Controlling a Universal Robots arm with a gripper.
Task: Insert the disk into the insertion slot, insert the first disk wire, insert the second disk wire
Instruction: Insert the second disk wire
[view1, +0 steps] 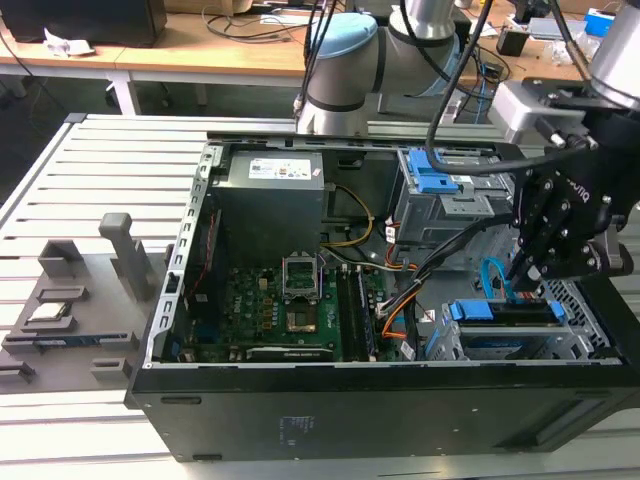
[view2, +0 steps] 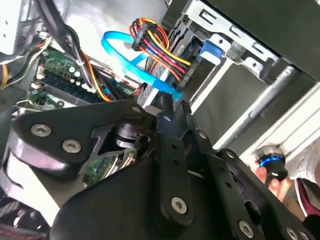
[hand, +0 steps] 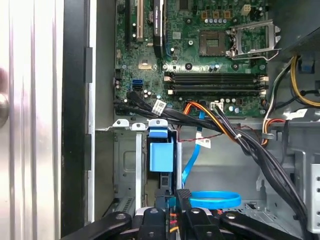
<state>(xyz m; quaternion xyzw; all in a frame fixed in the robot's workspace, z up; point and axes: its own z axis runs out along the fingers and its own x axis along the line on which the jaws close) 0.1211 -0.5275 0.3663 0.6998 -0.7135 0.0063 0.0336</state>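
Observation:
The disk (view1: 505, 312), in its blue carrier (hand: 161, 155), sits inside the insertion slot (view1: 585, 318), the low perforated cage at the case's front corner on the exterior view's right. My gripper (view1: 522, 268) hangs just above the disk's rear edge. In the second wrist view its black fingers (view2: 166, 112) are pinched together on the connector end of the second disk wire (view2: 120, 50), the light blue cable whose loop (hand: 215, 199) curls beside the cage. The first disk wire (view2: 160, 50), a red, orange and yellow bundle, runs to the disk's edge right beside the fingertips.
A taller cage with blue latch tabs (view1: 440, 185) stands behind the slot. Thick black-sleeved cables (hand: 240, 142) cross from the motherboard (view1: 290, 300) to the cages. The power supply (view1: 270, 200) fills the back corner. A person's hand (view2: 280, 186) is near the case outside.

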